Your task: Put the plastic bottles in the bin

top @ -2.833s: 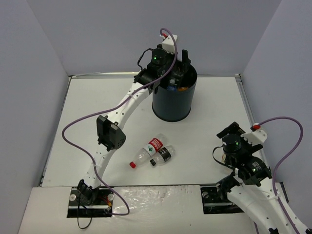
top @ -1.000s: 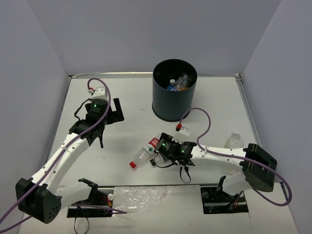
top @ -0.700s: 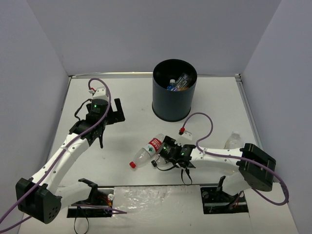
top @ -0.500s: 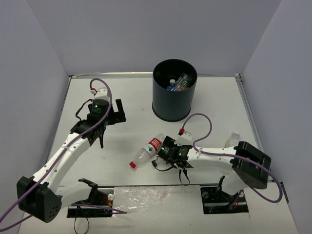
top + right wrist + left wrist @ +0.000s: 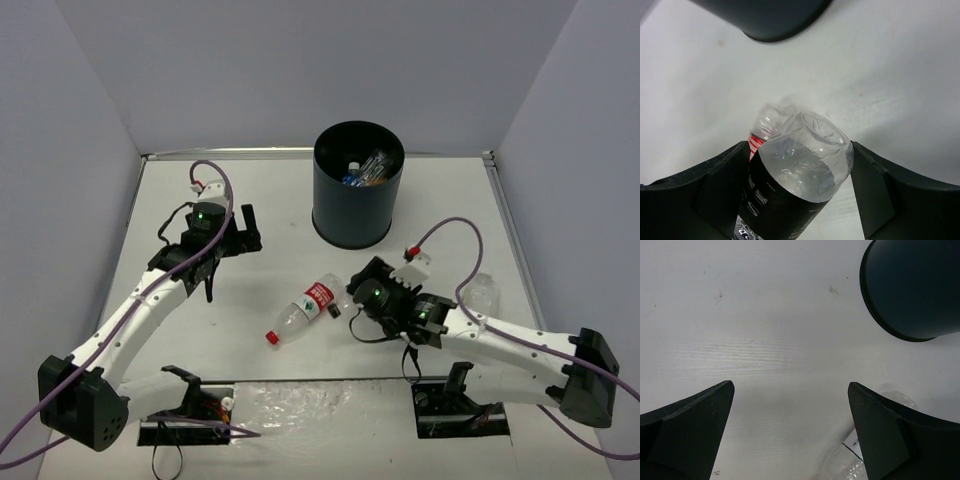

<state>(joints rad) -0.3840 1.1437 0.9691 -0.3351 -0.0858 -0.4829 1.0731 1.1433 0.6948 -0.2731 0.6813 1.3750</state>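
The black bin (image 5: 358, 190) stands at the back centre with several bottles (image 5: 366, 168) inside. My right gripper (image 5: 362, 297) (image 5: 800, 150) is shut on a clear bottle with a dark label (image 5: 790, 190), base pointing away, front-left of the bin (image 5: 765, 17). A red-labelled bottle (image 5: 303, 308) lies on the table just left of it and shows behind the held one (image 5: 762, 127). Another clear bottle (image 5: 482, 291) lies at the right. My left gripper (image 5: 244, 228) (image 5: 790, 390) is open and empty, left of the bin (image 5: 915, 290).
Grey walls close off the table on the left, back and right. The right arm's purple cable (image 5: 450, 235) loops above the table near the right bottle. Part of the red-labelled bottle (image 5: 855, 455) shows by the left gripper's right finger.
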